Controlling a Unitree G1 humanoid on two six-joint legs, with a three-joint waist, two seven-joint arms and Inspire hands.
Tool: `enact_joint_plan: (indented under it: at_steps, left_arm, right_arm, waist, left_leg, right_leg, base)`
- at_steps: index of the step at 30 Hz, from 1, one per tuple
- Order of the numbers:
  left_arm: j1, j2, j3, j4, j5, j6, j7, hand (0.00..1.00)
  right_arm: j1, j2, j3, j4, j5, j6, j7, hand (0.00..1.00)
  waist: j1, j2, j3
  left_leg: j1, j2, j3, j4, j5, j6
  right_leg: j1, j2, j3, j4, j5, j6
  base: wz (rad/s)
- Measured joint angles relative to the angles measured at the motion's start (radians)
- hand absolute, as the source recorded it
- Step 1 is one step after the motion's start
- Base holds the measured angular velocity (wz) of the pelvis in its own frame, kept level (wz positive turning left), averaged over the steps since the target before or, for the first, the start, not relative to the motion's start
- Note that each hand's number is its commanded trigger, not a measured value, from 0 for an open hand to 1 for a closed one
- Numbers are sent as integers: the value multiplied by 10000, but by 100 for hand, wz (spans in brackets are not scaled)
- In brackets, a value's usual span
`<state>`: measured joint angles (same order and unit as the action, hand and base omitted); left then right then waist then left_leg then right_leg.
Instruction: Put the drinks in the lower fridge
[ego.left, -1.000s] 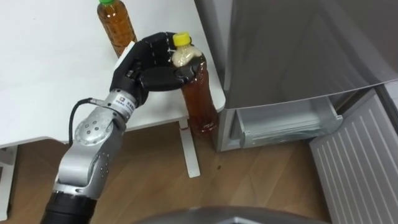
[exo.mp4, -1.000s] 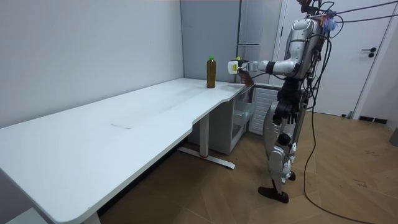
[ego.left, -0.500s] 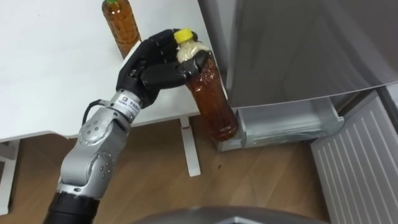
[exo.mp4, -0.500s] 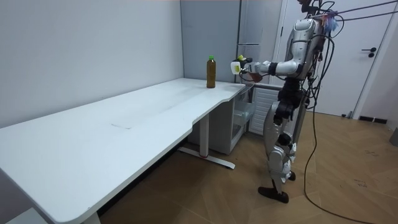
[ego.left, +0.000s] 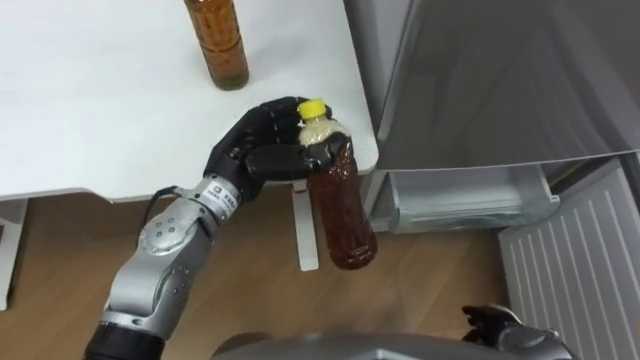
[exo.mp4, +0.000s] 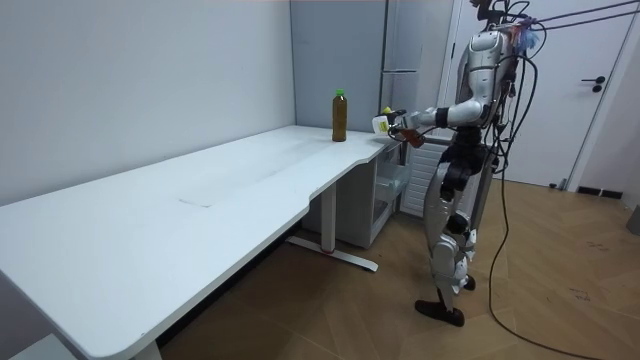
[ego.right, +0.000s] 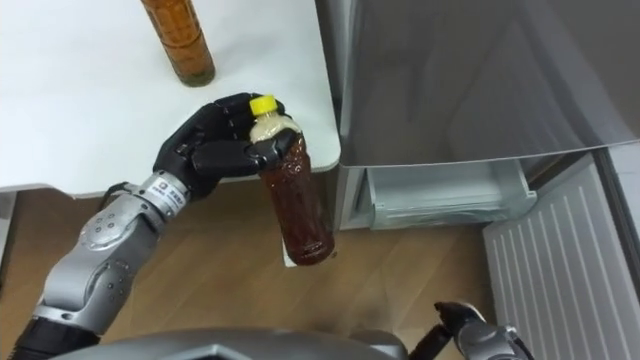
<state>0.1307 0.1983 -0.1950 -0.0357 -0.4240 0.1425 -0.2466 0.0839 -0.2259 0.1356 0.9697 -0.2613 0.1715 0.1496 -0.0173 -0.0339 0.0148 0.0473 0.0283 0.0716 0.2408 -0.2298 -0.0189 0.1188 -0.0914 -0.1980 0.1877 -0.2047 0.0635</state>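
- Stands at the far end of the long white table (exo.mp4: 200, 190), close to its rounded corner.
- Has the tall grey fridge (ego.left: 480, 80) just right of that corner, with only a narrow gap between table edge and fridge wall.
- Looks down on bare wooden floor (ego.left: 430, 290), open room below the table edge and in front of the fridge.
- Has the ribbed white door (ego.left: 575, 250) of the lower fridge swung open at the right.
- Faces the lower compartment (ego.left: 460, 200), open, with a pale shelf inside.
- Holds the yellow-capped drink bottle (ego.left: 340, 215) just off the table's corner, in the air over the floor, slightly tilted, apart from the compartment.
- Has a second brown bottle (ego.left: 220, 40) upright on the table, back from the front edge.
- Clamps the left hand (ego.left: 262, 150) round the held bottle's neck, fingers and thumb curled just under the cap.
- Carries the right hand (ego.left: 505, 328) low at the bottom right; cannot tell how its fingers are set.
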Motion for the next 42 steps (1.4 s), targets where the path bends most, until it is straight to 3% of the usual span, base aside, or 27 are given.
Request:
enact_joint_plan:
  at_steps: [5, 8, 13, 19, 26, 28, 31, 38, 42]
  left_arm:
    - [-1, 16, 18, 3, 639, -71, -24, 100]
    - [7, 131, -51, 34, 688, -71, -24, 100]
    - [43, 158, -49, 37, 853, -214, -11, 100]
    - [269, 111, -39, 37, 1712, -490, -10, 100]
    - [431, 230, -3, 37, 2819, -948, 73, 100]
    - [430, 129, 83, 35, 3535, -1227, 208, 100]
    - [431, 112, 123, 36, 3987, -1339, 261, 100]
    - [443, 147, 140, 25, 4622, -1668, 414, 100]
    - [443, 222, 142, 26, 4986, -2085, 574, 100]
  right_arm:
    - [175, 93, -15, -1644, -583, -90, 186, 0]
    - [132, 572, 174, -2585, -580, -692, 220, 0]
    - [173, 780, 858, -3175, -575, -928, 474, 0]
    - [172, 776, 992, -4554, -636, -1006, 1055, 0]
    - [199, 569, 1079, -5348, -515, -1624, 1672, 0]
    - [199, 529, 1071, -5423, -467, -1685, 2181, 0]
    - [200, 528, 1126, -5434, -314, -1694, 2859, 0]
    - [259, 363, 1203, -5748, 1162, -1741, 4145, 0]
    - [253, 275, 1312, -5748, 2192, -2066, 4920, 0]
  waist:
    - [-10, 1, -13]
    - [-13, 19, -27]
    - [152, 69, -54]
    - [226, 135, -90]
    - [310, 130, -100]
    - [487, 108, -96]
    - [527, 10, -119]
    - [816, -109, -81]
    - [955, -187, -16]
  left_leg:
    - [8, 4, 4, 19, 1, -1]
    - [6, 18, -22, 120, 0, -2]
    - [-60, 16, -79, 186, 0, -2]
    - [-213, 16, -333, 325, 0, -5]
    - [-194, 3, -528, 355, 3, -11]
    - [-184, -2, -502, 337, 6, -15]
    - [-176, -5, -507, 342, 8, -17]
    - [-183, -15, -547, 332, 8, -17]
    - [-175, -14, -596, 355, 12, -23]
  right_leg:
    - [6, 1, -4, 1, 7, -10]
    - [60, 13, -34, 3, 22, -32]
    - [99, 11, -85, 28, 28, -39]
    - [69, 12, -315, 162, 29, -41]
    - [215, 5, -527, 161, 29, -41]
    - [219, 4, -504, 158, 29, -40]
    - [220, 5, -496, 158, 29, -41]
    - [239, 4, -531, 142, 30, -42]
    - [253, 4, -574, 137, 30, -43]
  base:
    - [0]
    - [2]
    - [3]
    - [12]
    - [9]
    - [0]
    - [0]
    - [0]
    - [1]
